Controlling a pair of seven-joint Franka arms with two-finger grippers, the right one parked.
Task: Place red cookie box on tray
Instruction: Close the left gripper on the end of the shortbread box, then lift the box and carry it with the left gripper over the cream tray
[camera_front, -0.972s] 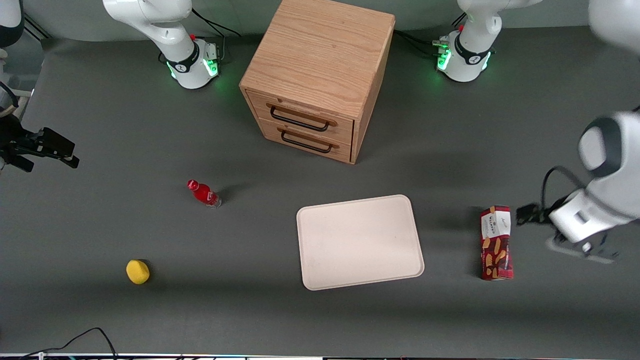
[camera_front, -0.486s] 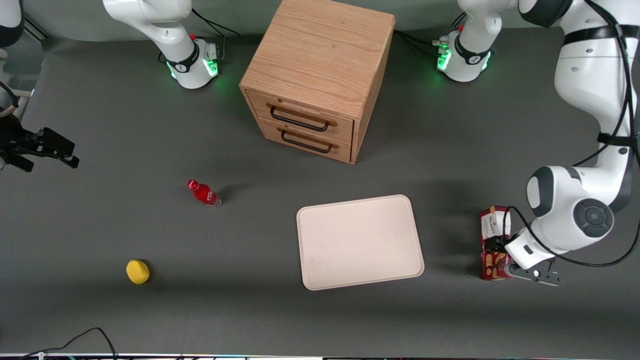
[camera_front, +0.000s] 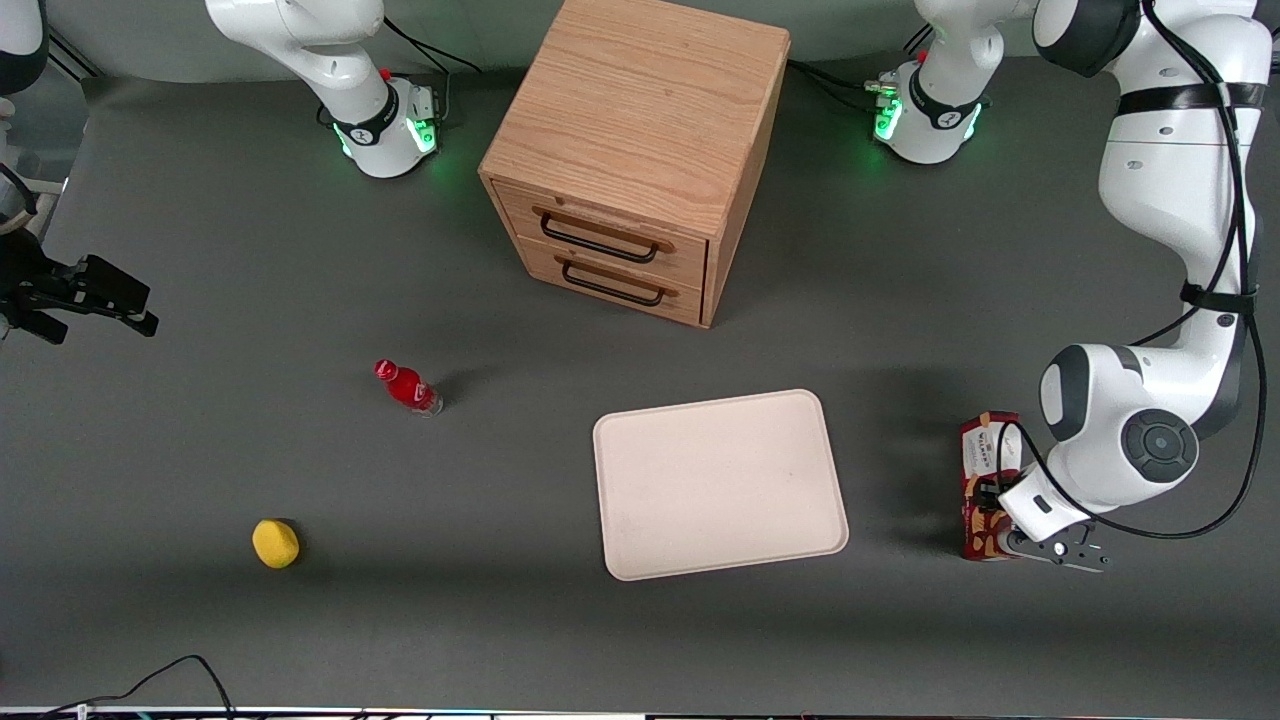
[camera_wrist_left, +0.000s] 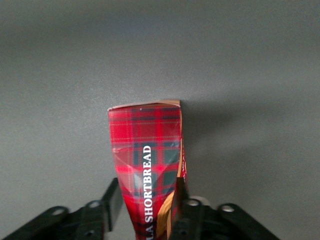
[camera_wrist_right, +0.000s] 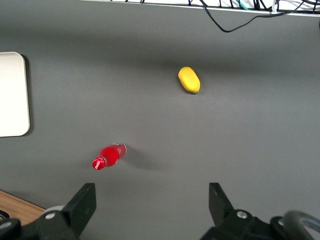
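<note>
Red cookie box (camera_front: 985, 470) lies flat on the table (camera_front: 300, 620), toward the working arm's end, well apart from the tray (camera_front: 720, 485). Wrist view only: tartan carton (camera_wrist_left: 147, 165) between the two black fingers (camera_wrist_left: 112, 202), jaws apart, one on each long side; whether they touch it, cannot tell. Front view: pincer (camera_front: 992, 508) over the box's middle, arm covering part of it. Half a second ago the wrist stood slightly further right in the front view; box unmoved. Count: one box, one tray, one red bottle (camera_front: 406, 387), one yellow object (camera_front: 275, 543), one two-drawer cabinet (camera_front: 635, 150).
</note>
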